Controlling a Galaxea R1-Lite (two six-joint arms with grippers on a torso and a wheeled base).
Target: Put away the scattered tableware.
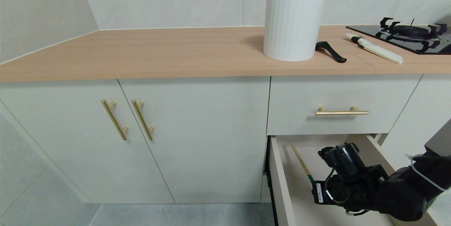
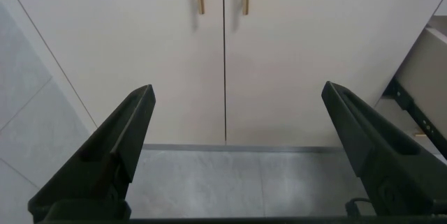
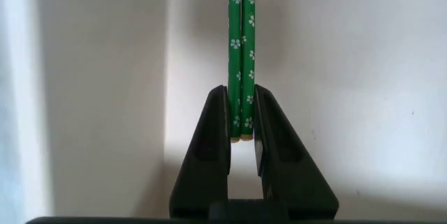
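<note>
Inside the open lower drawer (image 1: 280, 183), we see the right tool (image 3: 242, 116) clamped on the green flowered ends of a pair of chopsticks (image 3: 242, 42), which point toward the drawer's back. The left tool (image 2: 237, 95) hangs spread wide, holding nothing, before the cabinet doors (image 2: 300, 56).

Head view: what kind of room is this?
Most likely a home kitchen: a gas hob set into a wooden countertop, a white knife lying beside it, and base cabinets below. The right claw holds a pair of green chopsticks over an open drawer.
</note>
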